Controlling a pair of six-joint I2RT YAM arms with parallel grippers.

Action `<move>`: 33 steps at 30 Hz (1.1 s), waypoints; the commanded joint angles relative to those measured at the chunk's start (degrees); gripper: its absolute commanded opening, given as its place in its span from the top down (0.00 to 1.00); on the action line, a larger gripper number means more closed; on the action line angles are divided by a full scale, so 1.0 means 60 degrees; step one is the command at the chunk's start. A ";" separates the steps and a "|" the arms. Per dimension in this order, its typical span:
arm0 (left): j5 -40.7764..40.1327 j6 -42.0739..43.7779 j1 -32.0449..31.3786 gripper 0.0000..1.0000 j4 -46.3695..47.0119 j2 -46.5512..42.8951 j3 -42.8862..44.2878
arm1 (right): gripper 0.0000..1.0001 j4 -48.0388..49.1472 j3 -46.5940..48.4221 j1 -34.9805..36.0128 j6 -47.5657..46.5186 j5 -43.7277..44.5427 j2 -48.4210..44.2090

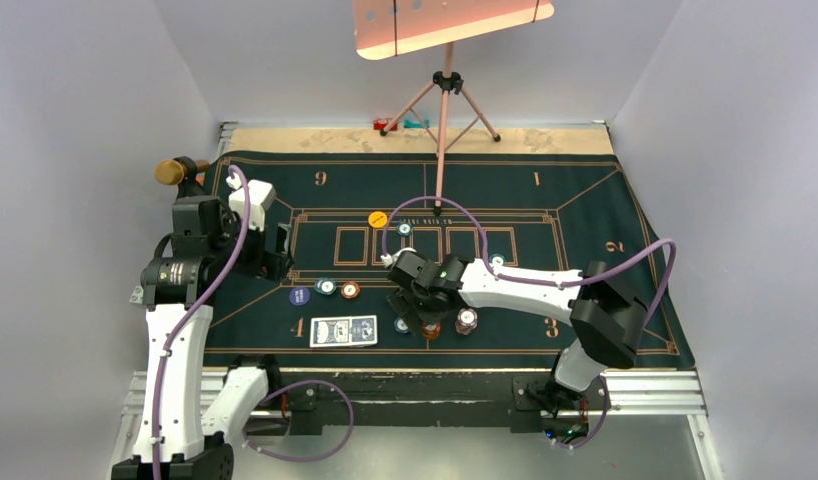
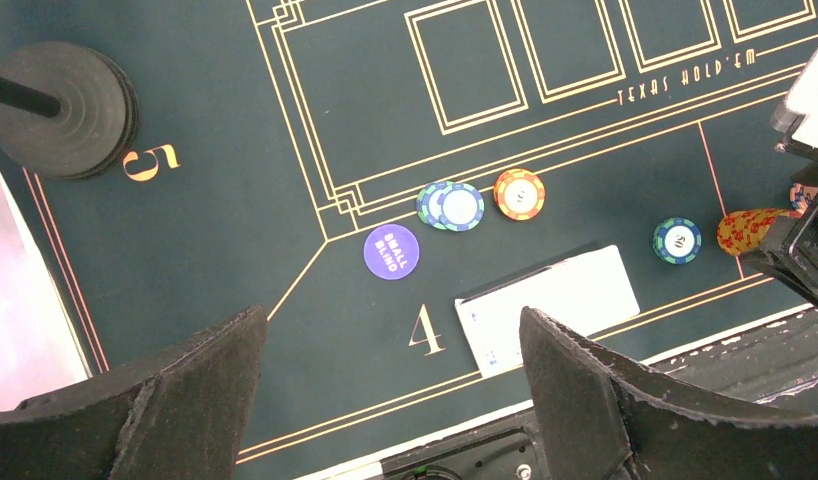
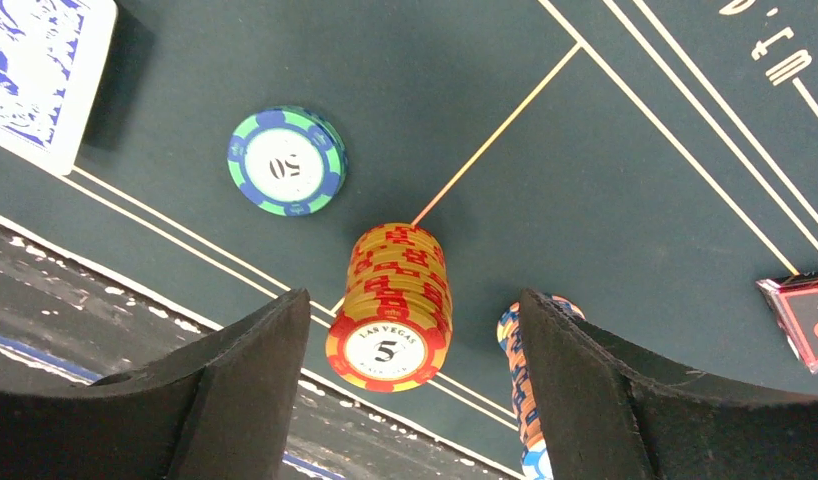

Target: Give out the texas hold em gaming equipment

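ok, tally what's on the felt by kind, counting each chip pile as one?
Chip piles or singles: 7
Discs, blue and yellow: 2
Card deck: 1
Red marker: 1
Total: 11

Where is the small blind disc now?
The disc lies on the mat's left half in the top view, directly left of the teal chips, up-left of the cards.

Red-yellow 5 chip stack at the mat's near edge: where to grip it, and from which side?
Grip the red-yellow stack on its round side wall, about mid-height, coming straight down from above. It stands upright between the open fingers of the right gripper. A second stack stands close by one finger, so mind it.
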 commanded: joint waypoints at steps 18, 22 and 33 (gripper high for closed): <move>-0.0221 0.0230 0.0051 0.00 -0.0032 -0.0079 0.0325 | 0.41 0.0242 -0.0464 0.0021 -0.0202 -0.0489 -0.0349; -0.0255 0.0239 0.0043 0.00 -0.0026 -0.0109 0.0313 | 0.47 0.0244 -0.0484 0.0021 -0.0249 -0.0556 -0.0294; -0.0318 0.0339 0.0048 0.00 0.0027 -0.0226 0.0221 | 0.73 0.0065 -0.0316 0.0030 -0.0203 -0.0669 -0.0457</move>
